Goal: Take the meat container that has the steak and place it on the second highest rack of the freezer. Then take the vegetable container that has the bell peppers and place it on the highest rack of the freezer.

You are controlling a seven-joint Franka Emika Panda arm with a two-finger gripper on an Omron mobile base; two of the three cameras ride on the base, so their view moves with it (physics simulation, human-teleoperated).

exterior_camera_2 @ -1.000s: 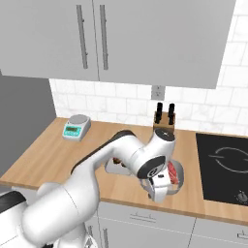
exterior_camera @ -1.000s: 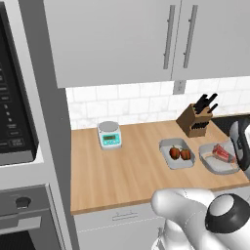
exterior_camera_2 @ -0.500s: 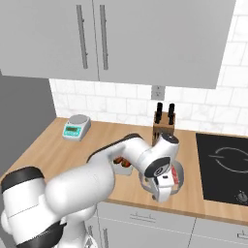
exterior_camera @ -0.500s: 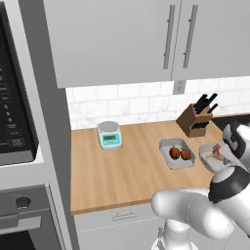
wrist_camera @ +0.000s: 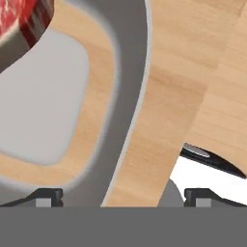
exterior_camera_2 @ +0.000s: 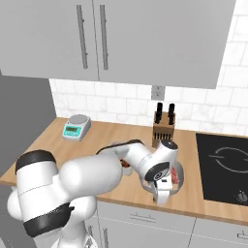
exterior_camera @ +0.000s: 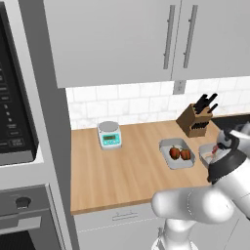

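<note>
The meat container (exterior_camera_2: 178,170) is a grey tray on the wooden counter, and the red marbled steak (exterior_camera_2: 173,174) lies in it. In the hand view its grey rim (wrist_camera: 131,72) runs between my finger tips, with the steak (wrist_camera: 19,19) at the top left. My gripper (wrist_camera: 123,197) (exterior_camera_2: 163,193) is open and straddles that rim at the tray's front edge. To the left stands the vegetable container (exterior_camera: 177,154) with two bell peppers (exterior_camera: 179,153). The arm hides most of the meat container (exterior_camera: 207,153) in the left base view. The freezer and its racks are out of view.
A knife block (exterior_camera: 195,121) (exterior_camera_2: 162,127) stands against the tiled wall behind the trays. A small scale (exterior_camera: 109,134) (exterior_camera_2: 76,127) sits at the back left. A black cooktop (exterior_camera_2: 225,164) lies to the right, and an oven stack (exterior_camera: 19,146) to the left. Wall cabinets hang overhead.
The arm has swung and folded further over the right side of the counter, bringing the hand down onto the meat container's front rim. The jaws stayed open.
</note>
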